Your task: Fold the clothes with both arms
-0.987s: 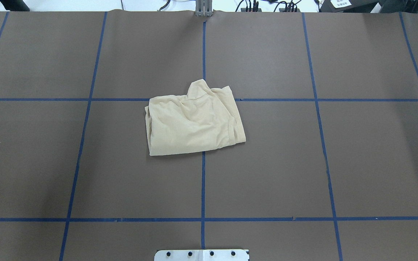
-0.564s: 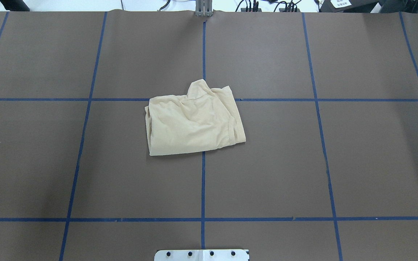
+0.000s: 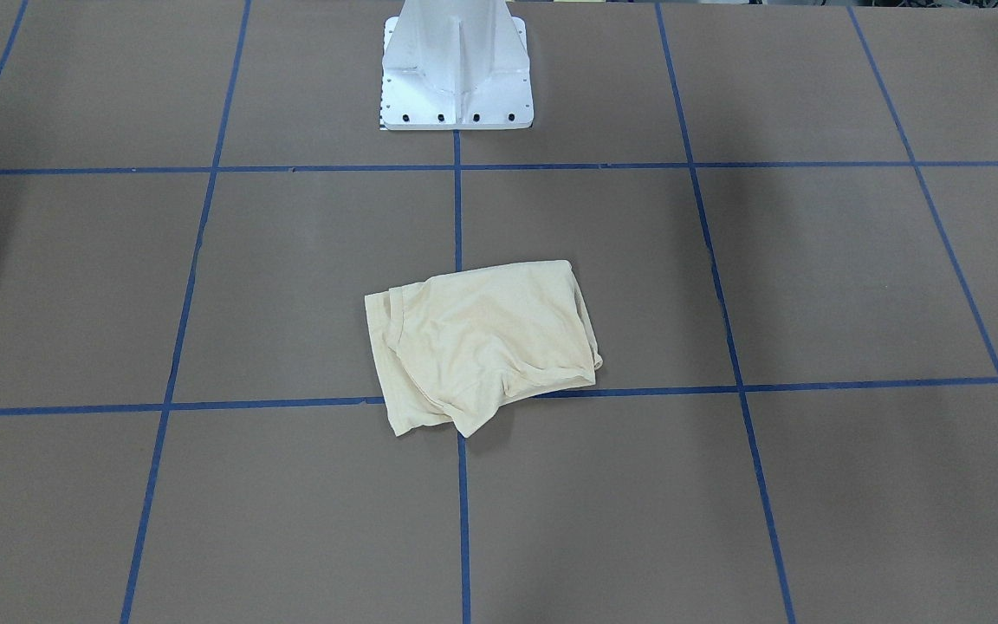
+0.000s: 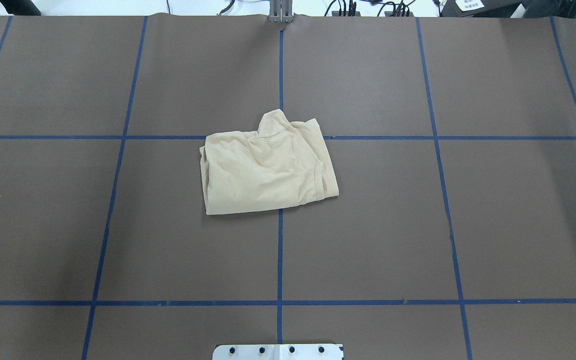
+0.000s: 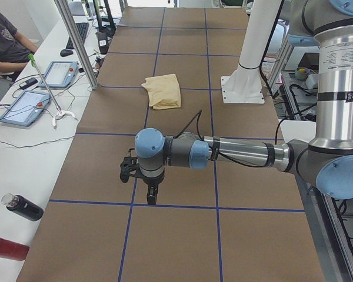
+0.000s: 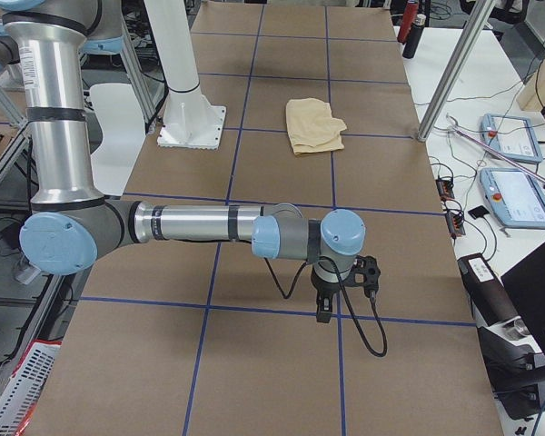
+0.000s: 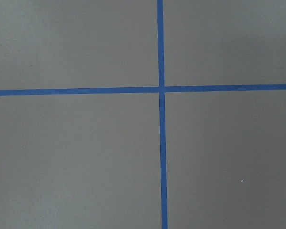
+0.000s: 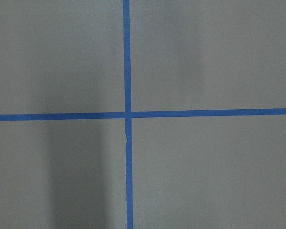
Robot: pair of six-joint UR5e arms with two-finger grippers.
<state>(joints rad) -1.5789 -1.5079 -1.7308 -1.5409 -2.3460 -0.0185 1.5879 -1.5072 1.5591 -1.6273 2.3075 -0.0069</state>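
The pale cream-yellow shirt [image 4: 268,167] lies folded into a small bundle at the table's middle, over a crossing of blue tape lines. It also shows in the front-facing view [image 3: 482,342] and both side views [image 5: 163,91] [image 6: 312,124]; its print is hidden. My left gripper [image 5: 150,195] hangs fingers down over a tape crossing, far from the shirt toward the table's left end. My right gripper [image 6: 325,309] hangs the same way toward the right end. Both show only in the side views, so I cannot tell whether they are open or shut. The wrist views show only brown table and tape.
The white pedestal base [image 3: 456,69] stands at the robot's edge. Beyond the far edge are metal poles [image 5: 76,44], teach pendants [image 5: 23,107] [image 6: 518,195], cables and bottles [image 5: 20,207]. A seated person [image 5: 6,38] shows at the far left.
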